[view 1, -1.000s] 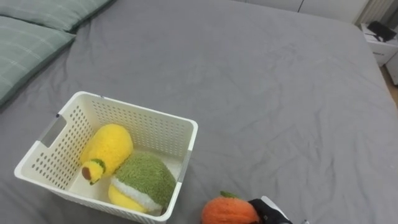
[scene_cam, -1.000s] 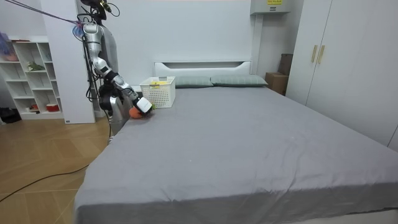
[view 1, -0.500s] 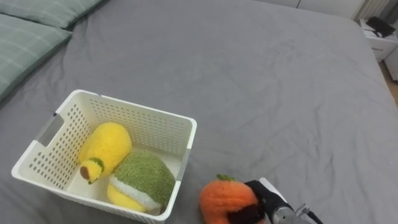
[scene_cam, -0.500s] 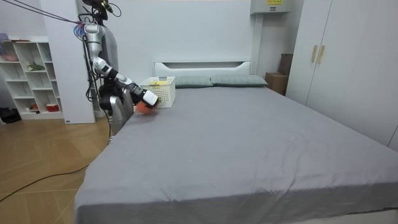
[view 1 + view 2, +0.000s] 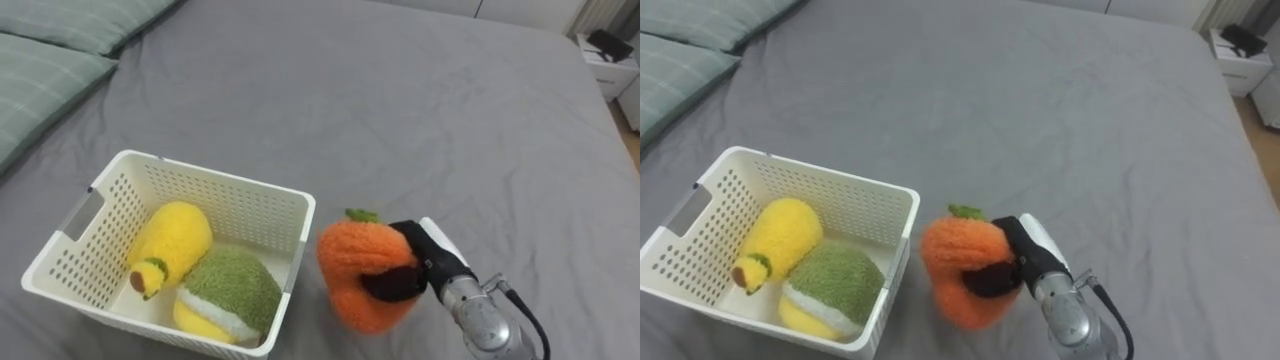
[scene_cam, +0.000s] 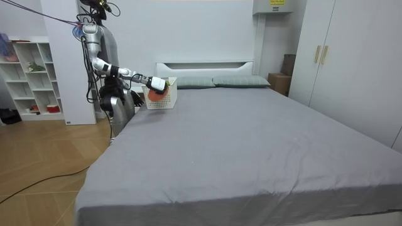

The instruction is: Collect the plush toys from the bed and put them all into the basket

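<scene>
My right hand (image 5: pixel 420 268) (image 5: pixel 1012 262) is shut on an orange plush toy with a green stalk (image 5: pixel 362 270) (image 5: pixel 956 265) and holds it lifted above the grey bed, just right of the basket. The white lattice basket (image 5: pixel 236 188) (image 5: pixel 830 188) stands on the bed at the lower left. Inside it lie a yellow plush toy (image 5: pixel 172 240) (image 5: pixel 778 238) and a green and yellow plush toy (image 5: pixel 230 291) (image 5: pixel 830 287). In the room view the robot stands at the bed's side near the head end, its arm stretched out with the orange toy (image 6: pixel 156 92) in front of the basket (image 6: pixel 164 90).
Green pillows (image 5: pixel 50 70) lie at the bed's head, upper left. The grey sheet (image 5: pixel 420 110) spreads wide to the right and far side. A white nightstand (image 5: pixel 612 62) stands beyond the bed's far edge at upper right.
My right hand has risen with the orange toy from the bed's lower edge, up and towards the basket's right side.
</scene>
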Motion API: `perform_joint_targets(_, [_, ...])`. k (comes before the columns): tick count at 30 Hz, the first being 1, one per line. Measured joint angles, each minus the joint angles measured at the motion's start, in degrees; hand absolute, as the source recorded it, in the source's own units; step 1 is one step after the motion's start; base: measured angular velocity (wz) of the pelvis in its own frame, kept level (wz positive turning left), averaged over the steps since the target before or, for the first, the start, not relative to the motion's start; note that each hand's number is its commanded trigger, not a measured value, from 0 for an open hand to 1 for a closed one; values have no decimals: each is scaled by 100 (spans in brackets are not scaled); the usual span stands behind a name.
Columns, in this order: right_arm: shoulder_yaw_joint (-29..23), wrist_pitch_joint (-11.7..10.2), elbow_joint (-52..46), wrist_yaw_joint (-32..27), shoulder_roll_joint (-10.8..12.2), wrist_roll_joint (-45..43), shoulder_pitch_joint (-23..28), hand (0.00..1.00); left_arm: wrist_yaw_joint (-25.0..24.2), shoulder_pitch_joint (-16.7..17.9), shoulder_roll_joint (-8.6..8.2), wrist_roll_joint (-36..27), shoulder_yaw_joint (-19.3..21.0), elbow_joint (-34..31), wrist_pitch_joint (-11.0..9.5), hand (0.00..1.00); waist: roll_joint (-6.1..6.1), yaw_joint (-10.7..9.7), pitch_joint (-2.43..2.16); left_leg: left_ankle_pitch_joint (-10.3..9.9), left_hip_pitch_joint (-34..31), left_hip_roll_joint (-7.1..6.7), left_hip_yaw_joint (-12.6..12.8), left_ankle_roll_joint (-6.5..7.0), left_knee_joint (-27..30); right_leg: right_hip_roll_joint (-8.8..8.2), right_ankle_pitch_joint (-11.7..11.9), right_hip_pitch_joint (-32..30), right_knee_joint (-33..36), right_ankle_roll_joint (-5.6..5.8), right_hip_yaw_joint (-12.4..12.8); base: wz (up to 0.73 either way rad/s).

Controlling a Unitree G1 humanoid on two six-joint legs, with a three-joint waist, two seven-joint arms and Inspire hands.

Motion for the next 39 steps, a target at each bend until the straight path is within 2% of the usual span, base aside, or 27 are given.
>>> perform_joint_targets(2, [-6,1,-173,12,-2,-1,2,100,0,1,-1,2,71,-2,-16,0,-41,-2,-19,0,0,0,0,0,7,2,1,0,0,-2,4,0])
perform_joint_targets(9, [-136,0,-760,11,-10,5,-8,100,3,8,6,9,72,-22,-16,0,-33,28,-14,0,2,1,-2,0,1,5,1,1,0,-2,11,0])
perform_joint_targets(12, [-170,9,-918,-28,-101,5,-35,100,7,8,9,7,66,-20,-12,0,-35,54,-14,0,2,0,0,0,-6,4,1,-5,0,-2,13,0])
perform_joint_targets(19, [-175,246,-1315,-60,-176,-3,-127,100,5,-8,8,10,56,-39,6,0,-40,121,-14,0,-29,-2,7,-1,-10,5,1,-43,17,-2,29,0])
perform_joint_targets(24, [-206,246,-1680,-229,-193,-35,-411,100,7,-17,23,16,68,-37,1,0,-79,163,-31,0,-53,-1,9,-1,-7,10,2,-87,27,-3,70,0])
perform_joint_targets(30, [-144,245,-2115,-245,-174,-48,-494,100,7,-68,20,31,51,-43,-1,0,-73,285,-26,0,-50,5,9,0,-22,14,2,-106,52,-2,108,0])
perform_joint_targets(35, [-136,253,-2401,-185,-123,-391,-575,100,21,-72,21,33,47,-41,14,0,-91,337,-29,0,-120,4,27,0,-8,10,3,-188,86,-4,107,-1])
perform_joint_targets(39, [-55,343,-2583,-127,-113,-588,-715,100,20,-71,22,35,46,-27,29,0,-122,379,-4,-1,-142,3,63,0,-8,10,4,-199,86,-7,89,-1])
